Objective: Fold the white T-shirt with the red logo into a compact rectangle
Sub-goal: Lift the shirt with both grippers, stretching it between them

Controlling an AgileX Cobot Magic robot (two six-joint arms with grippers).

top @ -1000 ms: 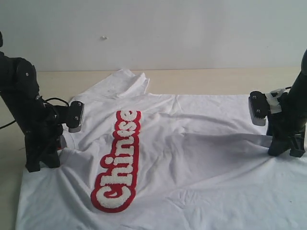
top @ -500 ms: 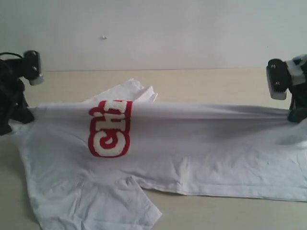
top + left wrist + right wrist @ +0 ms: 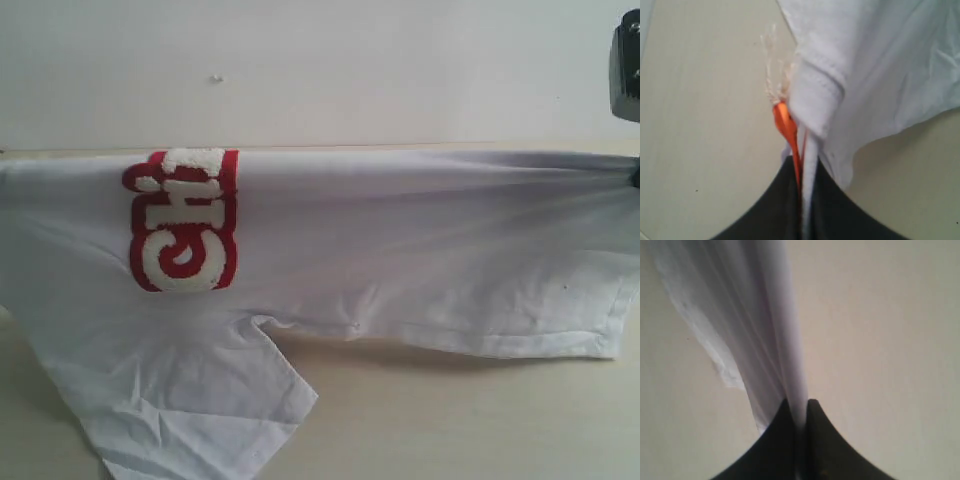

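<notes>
Near left: short sleeve (image 3: 190, 420) of white T-shirt (image 3: 420, 250) lies creased on tabletop (image 3: 470, 420). Rest of shirt is lifted and hangs as a sheet across the full width. Lower edge (image 3: 470, 345) is free, w/ shadow under it. Red logo (image 3: 185, 225) is at left, draped over the top edge, so only "Chi" and the start of the next letter face the ext cam.

Top edge is taut and approx level.
- Left gripper (image 3: 801, 172): clamped on the ribbed collar (image 3: 815, 95), w/ orange neck tag (image 3: 785, 122) caught betw the fingers. Pale frayed threads (image 3: 772, 75) sit just beside the tag.
- Right gripper (image 3: 799, 412): clamped on a bunched edge of the shirt, cloth fanning away fr the jaws.

Step (my read): lift-and-stretch before laying down a fold.
- Both ends at same height w/ even tension, so the crease runs straight.
- Lower w/o slack, so the sleeve goes flat rather than bunching.
- Left pinch is narrow (collar + tag) and prob slips if pulled harder.

Surface: pale beige top, matte. Far: plain white wall (image 3: 400, 70) w/ one small mark (image 3: 216, 77). Dark arm hardware (image 3: 626, 60) at far right.
</notes>
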